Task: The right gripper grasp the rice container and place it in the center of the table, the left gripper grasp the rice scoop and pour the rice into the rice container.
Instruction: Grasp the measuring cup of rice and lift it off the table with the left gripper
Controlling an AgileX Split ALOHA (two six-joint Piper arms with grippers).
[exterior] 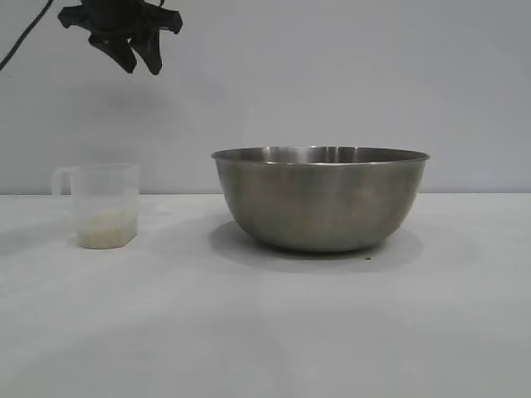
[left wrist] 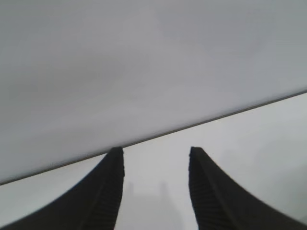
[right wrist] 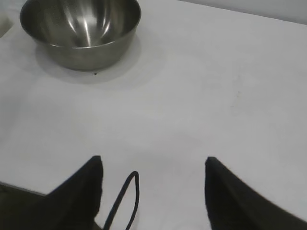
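Standing on the table (exterior: 265, 332) in the exterior view, the rice container (exterior: 320, 199) is sitting near the middle, slightly right, while the rice scoop (exterior: 103, 205) is resting upright well to its left with the rice (exterior: 106, 229) lying in its bottom. The left gripper (exterior: 124, 33) is hanging high above the scoop, touching nothing. In the left wrist view, the left gripper (left wrist: 156, 158) is showing its fingers (left wrist: 109, 191) parted with nothing between them, above bare tabletop. In the right wrist view, the right gripper (right wrist: 153, 165) is holding its jaws wide apart and empty, well away from the rice container (right wrist: 80, 28), with a black cable loop (right wrist: 125, 196) lying beside one finger.
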